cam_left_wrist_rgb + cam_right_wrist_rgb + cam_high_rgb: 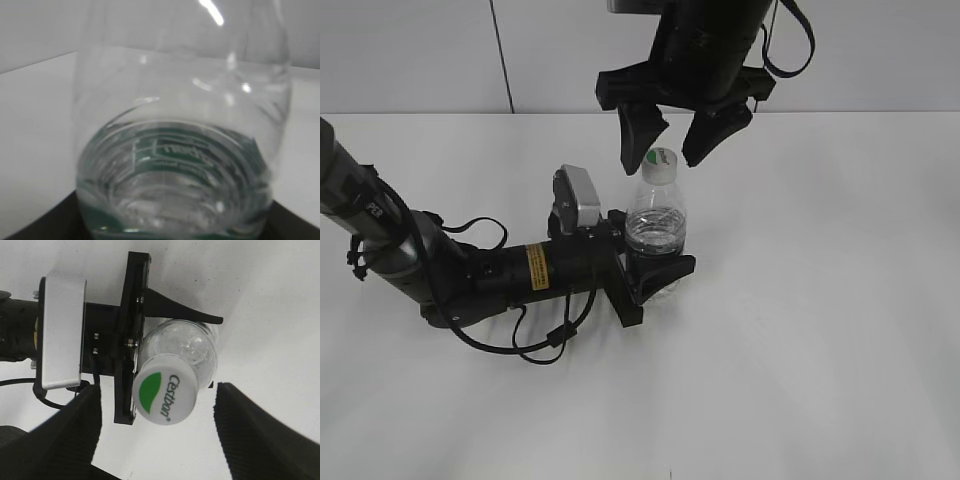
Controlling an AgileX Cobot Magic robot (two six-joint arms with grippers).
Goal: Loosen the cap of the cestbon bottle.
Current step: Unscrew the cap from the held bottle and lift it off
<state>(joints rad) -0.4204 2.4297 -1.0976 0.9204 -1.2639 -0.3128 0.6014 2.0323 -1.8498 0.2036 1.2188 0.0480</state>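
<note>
The cestbon bottle (656,225) stands upright on the white table, clear with a dark green label low down. My left gripper (655,272) is shut on its lower body; the left wrist view shows the bottle (180,150) filling the frame, with dark jaw tips at the bottom corners. The white cap (660,160) with its green leaf mark sits on the neck. My right gripper (668,142) hangs open just above the cap, one finger on each side, not touching. In the right wrist view the cap (165,390) lies between the open fingers (157,440).
The left arm (440,270) lies low across the table's left half with loose black cables (535,340) beside it. The white table (820,330) reaches a grey wall (410,50) behind. The left wrist camera housing (62,335) shows as a silver block.
</note>
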